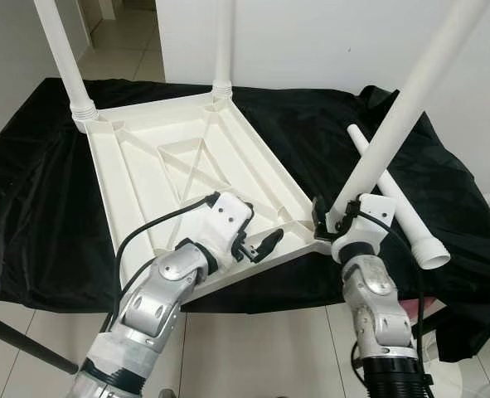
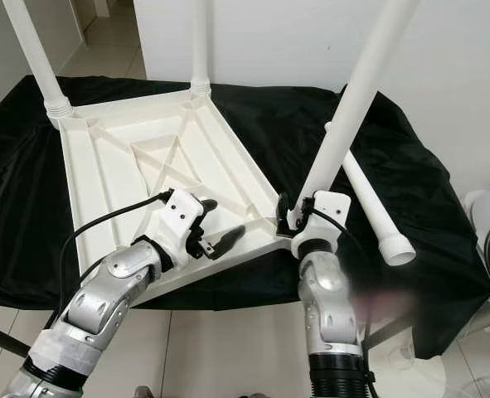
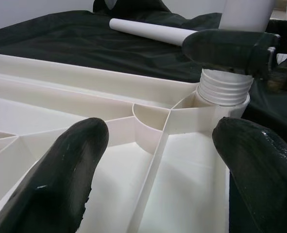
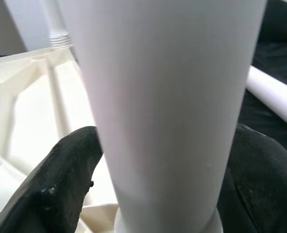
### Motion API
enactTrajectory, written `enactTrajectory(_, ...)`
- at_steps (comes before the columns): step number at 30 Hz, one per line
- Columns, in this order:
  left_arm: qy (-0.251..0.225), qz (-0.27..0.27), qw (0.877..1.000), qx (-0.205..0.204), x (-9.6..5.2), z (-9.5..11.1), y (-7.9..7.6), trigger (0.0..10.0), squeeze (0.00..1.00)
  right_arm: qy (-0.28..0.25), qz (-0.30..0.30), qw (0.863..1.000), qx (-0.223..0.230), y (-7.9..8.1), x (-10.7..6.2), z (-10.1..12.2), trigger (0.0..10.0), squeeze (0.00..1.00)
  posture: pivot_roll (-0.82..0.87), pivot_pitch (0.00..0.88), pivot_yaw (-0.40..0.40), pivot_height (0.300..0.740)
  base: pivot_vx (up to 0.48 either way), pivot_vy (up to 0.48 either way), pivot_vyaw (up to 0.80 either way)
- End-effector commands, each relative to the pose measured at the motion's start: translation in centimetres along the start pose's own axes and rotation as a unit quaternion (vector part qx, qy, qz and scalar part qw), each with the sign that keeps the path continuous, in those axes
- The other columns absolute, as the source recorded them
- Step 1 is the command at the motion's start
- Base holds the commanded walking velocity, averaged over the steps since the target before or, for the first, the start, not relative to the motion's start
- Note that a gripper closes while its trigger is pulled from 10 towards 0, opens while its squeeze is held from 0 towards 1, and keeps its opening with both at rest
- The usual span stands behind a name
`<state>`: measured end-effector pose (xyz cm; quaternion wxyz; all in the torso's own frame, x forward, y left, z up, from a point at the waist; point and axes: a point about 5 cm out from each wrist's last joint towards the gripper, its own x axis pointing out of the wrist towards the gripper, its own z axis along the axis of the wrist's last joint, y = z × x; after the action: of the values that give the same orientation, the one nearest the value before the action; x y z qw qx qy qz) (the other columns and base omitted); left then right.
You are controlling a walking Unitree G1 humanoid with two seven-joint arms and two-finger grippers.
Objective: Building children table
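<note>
Table leg (image 1: 410, 95) gripped by right pincer (image 1: 334, 220)

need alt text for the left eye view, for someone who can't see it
An upturned white plastic table top lies on a black cloth, and the right gripper clasps a white table leg at its near right corner socket. The left gripper hovers open over the near edge. Two legs stand in the far corners; a fourth leg lies loose on the cloth.

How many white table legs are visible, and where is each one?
4: two stand in the tabletop's far corners, one is held by the right gripper at the near corner, one lies on the black cloth.
</note>
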<state>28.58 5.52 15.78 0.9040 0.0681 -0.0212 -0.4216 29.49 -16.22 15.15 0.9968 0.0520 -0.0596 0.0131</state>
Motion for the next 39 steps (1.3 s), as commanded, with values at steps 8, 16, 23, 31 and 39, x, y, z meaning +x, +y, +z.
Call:
enactTrajectory(8,-0.004,-0.08,0.997,-0.022,-0.1,-0.3,-1.5,10.0,0.0,-0.014,0.128,0.991,-0.044,-1.3,0.0,-0.2,10.0,0.0,0.0,0.003,-0.034,0.74,0.0,0.0,0.0)
enactTrajectory(16,-0.004,-0.094,0.995,-0.023,-0.2,-0.3,-2.1,10.0,0.0,0.008,0.207,0.976,-0.062,-2.6,0.6,-0.4,10.0,0.0,0.0,0.0,-0.033,0.74,0.0,0.0,0.0)
enactTrajectory(23,-0.008,-0.098,0.995,-0.025,0.2,-0.1,-2.2,10.0,0.0,0.028,0.252,0.963,-0.087,-3.7,2.1,-0.8,10.0,0.0,0.0,0.0,-0.025,0.74,0.0,0.0,0.0)
enactTrajectory(31,-0.01,-0.101,0.994,-0.026,0.4,0.2,-2.3,10.0,0.0,0.044,0.267,0.958,-0.095,-4.1,3.2,-1.2,5.5,0.0,0.0,0.0,-0.022,0.74,0.0,0.0,0.0)
enactTrajectory(39,-0.007,-0.102,0.994,-0.03,0.4,0.0,-2.6,10.0,0.0,0.06,0.257,0.959,-0.107,-5.3,3.4,-1.8,0.0,0.0,0.0,0.011,-0.029,0.74,0.0,0.0,0.0)
